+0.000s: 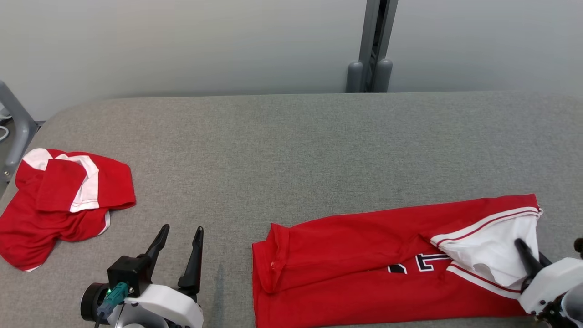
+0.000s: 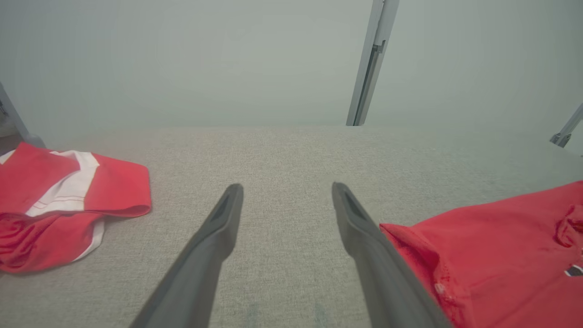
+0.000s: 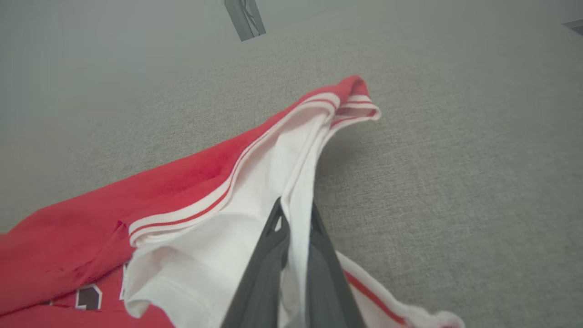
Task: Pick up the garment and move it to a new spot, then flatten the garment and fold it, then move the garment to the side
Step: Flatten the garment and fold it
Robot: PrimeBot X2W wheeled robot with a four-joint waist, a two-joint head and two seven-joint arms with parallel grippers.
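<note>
A red garment (image 1: 364,259) with white striped trim and dark lettering lies stretched along the grey table's front right. My right gripper (image 1: 521,246) is shut on its white sleeve end, and in the right wrist view the fingers (image 3: 295,209) pinch a fold of white cloth that rises off the table. The red body (image 3: 182,191) trails away to the left. My left gripper (image 1: 182,230) stands open over bare table, just left of the garment's left edge (image 2: 501,255). Nothing lies between its fingers (image 2: 287,189).
A second red and white garment (image 1: 63,200) lies bunched at the table's left edge, seen also to the left of my left gripper (image 2: 59,200). A grey post (image 1: 373,45) stands behind the table (image 1: 291,146), and a grey frame bar (image 1: 13,118) is at far left.
</note>
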